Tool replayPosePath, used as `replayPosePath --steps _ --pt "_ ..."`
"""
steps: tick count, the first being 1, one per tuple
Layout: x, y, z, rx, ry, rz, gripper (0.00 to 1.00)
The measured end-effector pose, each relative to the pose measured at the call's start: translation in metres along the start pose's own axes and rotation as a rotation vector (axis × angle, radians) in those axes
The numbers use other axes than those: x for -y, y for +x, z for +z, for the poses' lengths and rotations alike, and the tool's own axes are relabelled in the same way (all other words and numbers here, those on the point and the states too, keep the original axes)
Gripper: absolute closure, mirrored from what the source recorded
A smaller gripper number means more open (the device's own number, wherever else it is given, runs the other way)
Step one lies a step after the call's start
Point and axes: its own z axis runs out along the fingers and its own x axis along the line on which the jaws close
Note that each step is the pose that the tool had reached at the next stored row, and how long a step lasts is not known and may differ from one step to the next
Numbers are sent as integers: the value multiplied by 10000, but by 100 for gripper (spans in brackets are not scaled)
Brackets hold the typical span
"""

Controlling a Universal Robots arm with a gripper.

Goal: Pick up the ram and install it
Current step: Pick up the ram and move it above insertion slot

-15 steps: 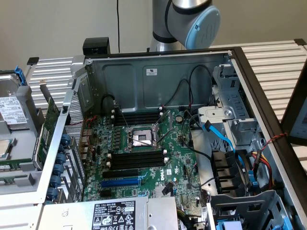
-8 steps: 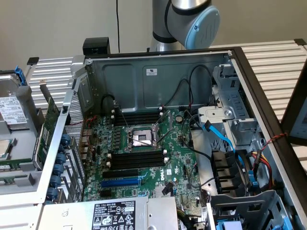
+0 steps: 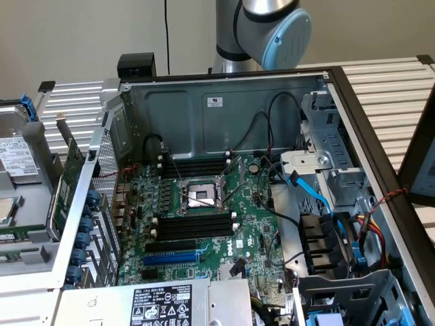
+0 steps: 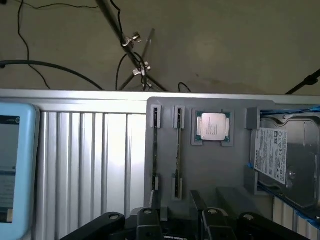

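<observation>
Ram [image 4: 177, 150] just ahead of gripper [image 4: 178, 221]

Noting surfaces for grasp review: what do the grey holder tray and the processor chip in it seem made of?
Holder tray: matte grey plastic, probably, from its even, dull surface. Processor chip: pale metal lid with a soft sheen, edged by greenish board.

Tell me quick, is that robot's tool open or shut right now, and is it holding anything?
Tool: open, holding nothing.
</observation>
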Motion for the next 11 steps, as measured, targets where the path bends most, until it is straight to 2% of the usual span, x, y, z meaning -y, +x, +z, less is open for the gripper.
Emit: replayPosePath --steps 11 --pt "-5 -4 201 0 -1 99 64"
